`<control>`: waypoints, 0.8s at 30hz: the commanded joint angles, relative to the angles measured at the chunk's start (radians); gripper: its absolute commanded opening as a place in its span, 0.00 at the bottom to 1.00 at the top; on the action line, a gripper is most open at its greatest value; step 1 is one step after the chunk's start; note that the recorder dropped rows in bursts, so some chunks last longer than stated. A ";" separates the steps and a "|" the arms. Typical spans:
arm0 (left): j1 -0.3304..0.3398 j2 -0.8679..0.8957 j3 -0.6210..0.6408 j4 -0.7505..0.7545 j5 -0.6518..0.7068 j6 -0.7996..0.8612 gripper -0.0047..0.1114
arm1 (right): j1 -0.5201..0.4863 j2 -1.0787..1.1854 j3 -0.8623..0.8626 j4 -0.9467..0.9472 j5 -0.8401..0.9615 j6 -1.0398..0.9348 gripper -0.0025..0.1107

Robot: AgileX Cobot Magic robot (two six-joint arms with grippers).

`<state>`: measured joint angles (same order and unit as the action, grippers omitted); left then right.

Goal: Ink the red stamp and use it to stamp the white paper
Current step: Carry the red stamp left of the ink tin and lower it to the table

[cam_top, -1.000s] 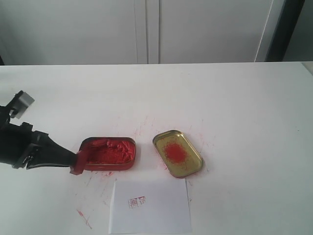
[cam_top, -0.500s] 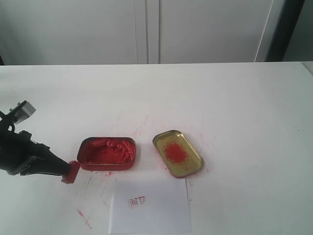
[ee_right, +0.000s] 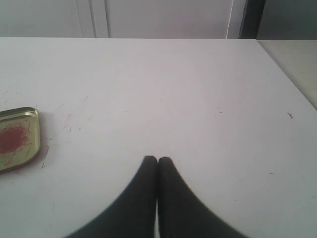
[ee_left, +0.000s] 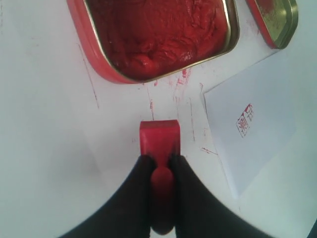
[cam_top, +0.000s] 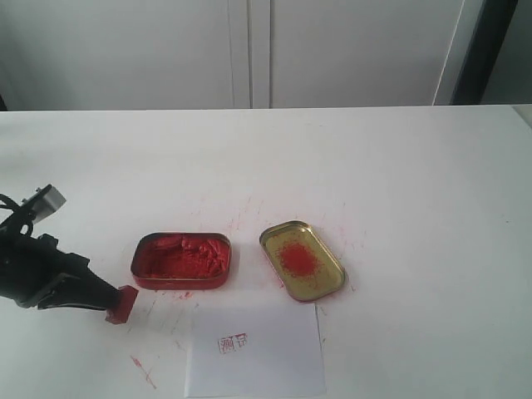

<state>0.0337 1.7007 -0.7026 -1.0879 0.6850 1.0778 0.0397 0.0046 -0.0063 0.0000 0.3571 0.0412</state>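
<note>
Knob pinched in the left gripper [ee_left: 161,159], the red stamp [ee_left: 158,136] has its block face free for pressing, just short of the ink tin [ee_left: 94,49] ahead, the white paper [ee_left: 262,114] off to one side; the right gripper [ee_right: 157,159] sits clenched, empty.

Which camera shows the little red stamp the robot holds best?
The left wrist view: the small red square-based stamp sits close up, pinched by the black fingers. The exterior view shows it small and far off. The right wrist view misses it.
</note>
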 commanded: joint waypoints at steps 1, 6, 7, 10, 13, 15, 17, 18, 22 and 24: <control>0.004 0.014 0.004 -0.006 0.030 -0.002 0.04 | 0.000 -0.005 0.006 0.000 -0.014 0.000 0.02; 0.004 0.037 0.004 -0.027 0.049 -0.002 0.04 | 0.000 -0.005 0.006 0.000 -0.014 0.000 0.02; 0.004 0.037 0.004 -0.032 0.049 -0.002 0.04 | 0.000 -0.005 0.006 0.000 -0.014 0.000 0.02; 0.004 0.037 0.004 -0.032 0.047 -0.002 0.04 | 0.000 -0.005 0.006 0.000 -0.014 0.000 0.02; 0.004 0.037 0.004 -0.032 0.039 -0.005 0.04 | 0.000 -0.005 0.006 0.000 -0.014 0.027 0.02; 0.004 0.037 0.004 -0.032 0.039 -0.005 0.04 | 0.000 -0.005 0.006 0.000 -0.014 0.023 0.02; 0.004 0.037 0.004 -0.032 0.038 -0.007 0.04 | 0.000 -0.005 0.006 0.000 -0.014 0.023 0.02; 0.004 0.037 0.004 -0.032 0.038 -0.009 0.04 | 0.000 -0.005 0.006 0.000 -0.014 0.023 0.02; 0.004 0.037 0.004 -0.032 0.044 -0.009 0.04 | 0.000 -0.005 0.006 0.000 -0.014 0.023 0.02; 0.004 0.037 0.004 -0.032 0.047 -0.012 0.04 | 0.000 -0.005 0.006 0.000 -0.014 0.023 0.02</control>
<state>0.0337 1.7397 -0.7026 -1.1061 0.7074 1.0719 0.0397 0.0046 -0.0063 0.0000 0.3571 0.0594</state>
